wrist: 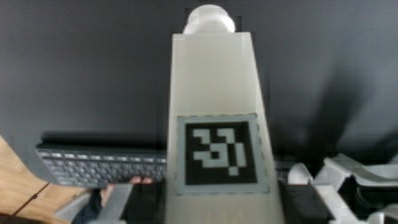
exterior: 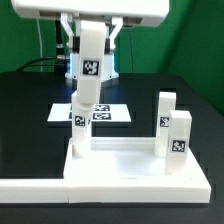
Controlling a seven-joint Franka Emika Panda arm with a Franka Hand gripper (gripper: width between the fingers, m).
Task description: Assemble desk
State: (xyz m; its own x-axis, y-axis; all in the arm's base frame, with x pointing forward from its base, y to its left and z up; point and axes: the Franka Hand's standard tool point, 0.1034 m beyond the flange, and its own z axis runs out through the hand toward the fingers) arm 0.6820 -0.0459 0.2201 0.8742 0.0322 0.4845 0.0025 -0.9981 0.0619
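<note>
My gripper (exterior: 92, 32) hangs from above and is shut on a long white desk leg (exterior: 90, 65) bearing a black-and-white tag. The leg is tilted, nearer the camera than the far left corner of the white rimmed desk top (exterior: 130, 165). Behind it another tagged leg (exterior: 78, 115) stands at that corner; I cannot tell whether the two touch. Two more legs (exterior: 172, 125) stand at the top's right side. In the wrist view the held leg (wrist: 214, 100) fills the middle, its round peg at the far end, with dark finger pads (wrist: 143, 205) against both its sides around my gripper (wrist: 214, 205).
The marker board (exterior: 112, 112) lies flat on the black table behind the desk top. A white border bar (exterior: 40, 188) runs off to the left of the desk top, in line with its front edge. White parts (wrist: 356, 175) and a grey keyboard-like thing (wrist: 80, 165) show beside the leg.
</note>
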